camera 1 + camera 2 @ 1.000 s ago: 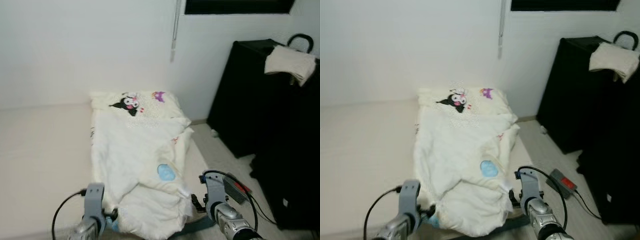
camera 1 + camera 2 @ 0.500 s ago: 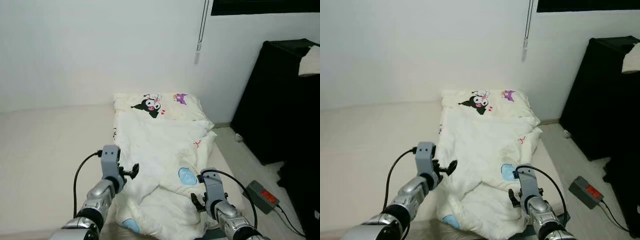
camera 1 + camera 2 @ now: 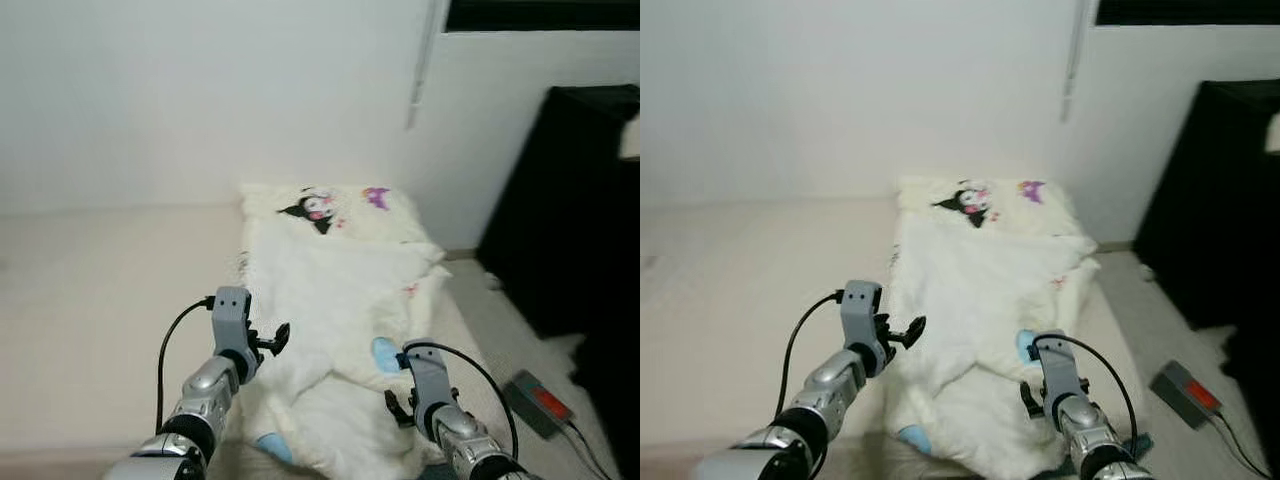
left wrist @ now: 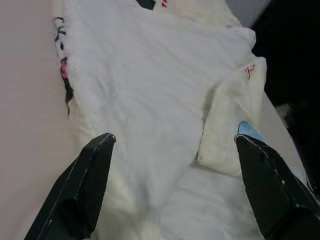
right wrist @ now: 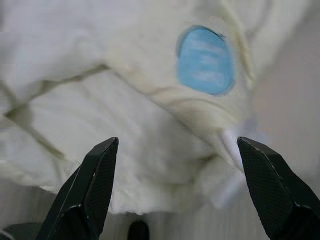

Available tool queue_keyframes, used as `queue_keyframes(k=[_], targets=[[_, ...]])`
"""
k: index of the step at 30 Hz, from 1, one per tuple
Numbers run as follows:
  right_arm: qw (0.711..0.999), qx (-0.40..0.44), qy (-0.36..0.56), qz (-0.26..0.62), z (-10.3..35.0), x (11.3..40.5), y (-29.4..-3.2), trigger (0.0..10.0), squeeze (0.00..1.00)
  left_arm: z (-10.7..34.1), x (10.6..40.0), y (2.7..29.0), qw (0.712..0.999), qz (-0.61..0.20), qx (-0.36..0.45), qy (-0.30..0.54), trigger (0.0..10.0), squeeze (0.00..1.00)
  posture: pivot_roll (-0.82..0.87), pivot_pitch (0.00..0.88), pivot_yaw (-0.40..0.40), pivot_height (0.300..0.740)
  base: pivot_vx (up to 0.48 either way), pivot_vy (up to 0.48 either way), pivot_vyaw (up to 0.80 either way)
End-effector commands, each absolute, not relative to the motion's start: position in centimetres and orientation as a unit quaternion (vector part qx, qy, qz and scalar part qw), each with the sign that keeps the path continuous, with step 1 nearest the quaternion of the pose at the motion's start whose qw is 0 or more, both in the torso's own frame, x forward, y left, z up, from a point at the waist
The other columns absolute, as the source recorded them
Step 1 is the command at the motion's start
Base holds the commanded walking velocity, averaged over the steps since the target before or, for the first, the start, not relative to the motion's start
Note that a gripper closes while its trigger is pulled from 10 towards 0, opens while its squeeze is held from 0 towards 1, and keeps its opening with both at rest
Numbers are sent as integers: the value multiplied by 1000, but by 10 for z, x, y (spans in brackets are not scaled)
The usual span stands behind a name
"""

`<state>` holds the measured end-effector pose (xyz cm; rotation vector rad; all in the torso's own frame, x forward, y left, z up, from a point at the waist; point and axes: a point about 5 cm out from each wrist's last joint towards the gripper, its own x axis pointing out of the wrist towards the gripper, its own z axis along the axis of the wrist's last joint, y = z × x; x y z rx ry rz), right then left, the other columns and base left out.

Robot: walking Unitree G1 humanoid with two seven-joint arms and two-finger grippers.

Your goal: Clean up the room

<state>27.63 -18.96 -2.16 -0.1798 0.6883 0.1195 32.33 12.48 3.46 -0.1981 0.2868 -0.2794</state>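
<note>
Over the rumpled bed, tidying already begun.
On the mattress (image 3: 100, 290) the white duvet (image 3: 330, 330) lies bunched and unspread below the pillow (image 3: 335, 205); left tool (image 4: 170, 180) and right tool (image 5: 172, 185) hover over it, both spread wide and grasping nothing, so straightening remains.

One crumpled white blanket (image 3: 335, 330) is seen on one cream mattress (image 3: 100, 300), and one pillow (image 3: 335, 205) with a cartoon print is counted at its head. Two blue patches are visible on the blanket. One dark cabinet (image 3: 575, 200) is seen against the wall, and one grey box with a red label (image 3: 540, 400) is counted on the floor. One blind cord (image 3: 420, 70) is seen hanging.
</note>
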Motion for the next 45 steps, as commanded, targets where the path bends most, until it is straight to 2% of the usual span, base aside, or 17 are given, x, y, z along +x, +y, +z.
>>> queue_keyframes(k=[1,5,11,22,29,45], targets=[[936,-87,336,60,-22,275,-189,10000,0,33,321,124,974,-143,-97,144,10000,0,-138,0,-32,726,0,0,800],[933,-88,345,46,-24,274,-191,10000,0,31,320,117,972,-162,-75,150,10000,0,-146,0,-20,726,0,-461,0],[931,-88,352,41,-25,273,-192,10000,0,36,325,114,974,-155,-86,144,10000,0,-148,0,-15,726,0,0,0],[927,-91,363,30,-27,272,-195,10000,0,39,324,106,968,-193,-91,132,10000,0,-153,0,-16,726,0,0,0],[924,-93,369,24,-27,271,-196,10000,0,41,322,92,963,-229,-78,123,10000,0,-155,0,-15,726,0,-385,0],[921,-84,381,8,-29,269,-200,10000,0,47,324,89,961,-240,-84,106,10000,0,-158,0,-18,726,0,0,-670]])
